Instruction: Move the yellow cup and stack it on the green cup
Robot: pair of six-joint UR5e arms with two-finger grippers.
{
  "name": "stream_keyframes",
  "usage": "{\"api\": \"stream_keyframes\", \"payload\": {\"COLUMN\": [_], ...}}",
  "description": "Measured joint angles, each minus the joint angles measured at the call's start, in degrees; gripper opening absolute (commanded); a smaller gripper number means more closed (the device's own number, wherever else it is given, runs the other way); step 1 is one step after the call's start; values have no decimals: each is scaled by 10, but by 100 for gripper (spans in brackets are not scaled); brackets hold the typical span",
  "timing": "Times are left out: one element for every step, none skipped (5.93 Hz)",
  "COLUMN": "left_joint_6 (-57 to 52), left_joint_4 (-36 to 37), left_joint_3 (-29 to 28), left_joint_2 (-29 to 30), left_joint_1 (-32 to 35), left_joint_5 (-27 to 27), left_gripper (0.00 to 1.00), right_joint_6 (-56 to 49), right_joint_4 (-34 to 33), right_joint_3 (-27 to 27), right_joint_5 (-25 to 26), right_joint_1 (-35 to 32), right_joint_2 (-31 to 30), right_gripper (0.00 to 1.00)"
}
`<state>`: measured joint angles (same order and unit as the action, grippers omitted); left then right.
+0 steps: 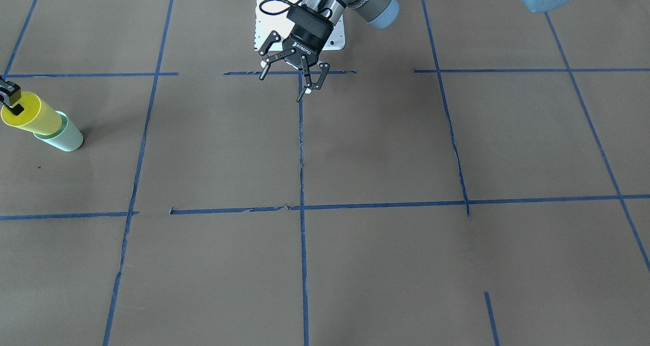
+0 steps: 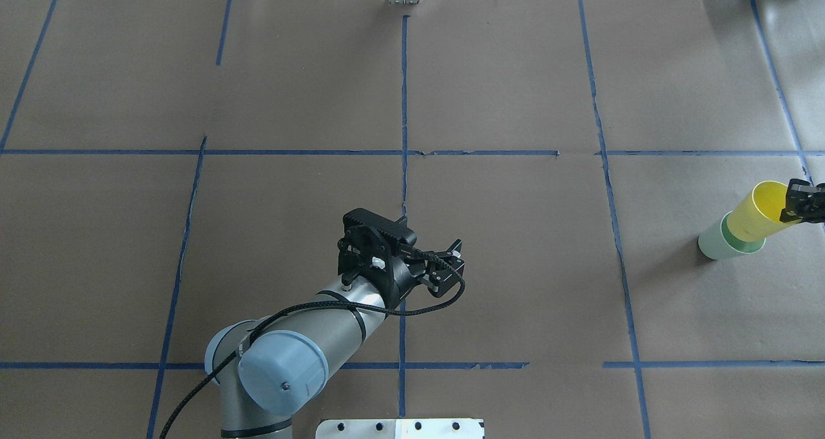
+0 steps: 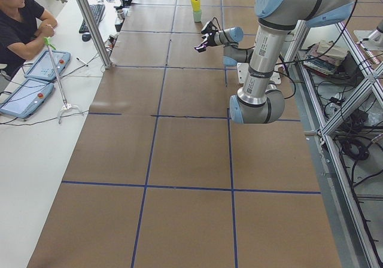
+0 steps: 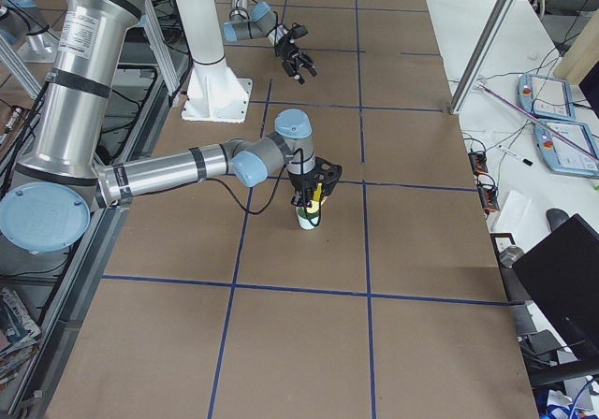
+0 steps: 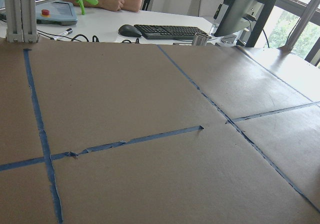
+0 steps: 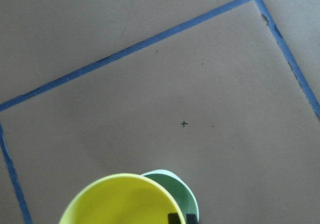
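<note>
Brown paper (image 2: 290,91) covers the table and is divided into rectangles by lines of blue tape (image 2: 404,104). Reading across the overhead view, the left arm (image 2: 335,310) enters from the lower edge and ends over the middle of the table, at the central tape line. The left gripper (image 1: 283,86) hangs above the paper with its jaws spread wide and nothing between them. Well apart from it, near the right edge of the view, the green cup (image 2: 717,247) stands on the paper, mouth up. The yellow cup (image 2: 751,220) has its base inside the green cup, and most of its wall shows above the green rim. Whether it leans cannot be told. The right gripper (image 2: 794,205) is clamped on the yellow cup's rim, with one finger inside the mouth and one outside. In the right wrist view the yellow rim overlaps the green rim, and a small cross mark (image 6: 184,124) lies on the paper beyond.
</note>
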<state>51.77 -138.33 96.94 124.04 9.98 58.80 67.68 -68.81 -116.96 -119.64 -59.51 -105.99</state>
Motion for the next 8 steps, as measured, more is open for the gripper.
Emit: {"api": "stream_keyframes", "payload": {"left_joint_6": [0, 1, 1, 1, 1, 4, 27, 66], "left_joint_4": [0, 0, -1, -1, 0, 4, 27, 62], "left_joint_3": [0, 0, 0, 0, 0, 0, 0, 4], "left_joint_2": [-1, -1, -1, -1, -3, -6, -8, -8], "left_joint_1": [0, 0, 0, 1, 2, 4, 16, 41], "left_joint_5": [0, 0, 0, 0, 0, 7, 40, 102], "left_gripper": [100, 100, 100, 100, 100, 100, 100, 100], "right_joint_6": [0, -1, -2, -5, -17, -39, -81, -130], "right_joint_4": [0, 0, 0, -1, -1, 0, -1, -3], "right_joint_3": [2, 3, 3, 3, 1, -3, -5, -2], "right_joint_5": [0, 0, 0, 0, 0, -2, -10, -30], "right_joint_1": [0, 0, 0, 0, -2, -11, -33, -61], "right_joint_2": [0, -1, -4, -7, -8, -8, -9, -9], "right_gripper": [48, 99, 100, 100, 100, 100, 100, 100]}}
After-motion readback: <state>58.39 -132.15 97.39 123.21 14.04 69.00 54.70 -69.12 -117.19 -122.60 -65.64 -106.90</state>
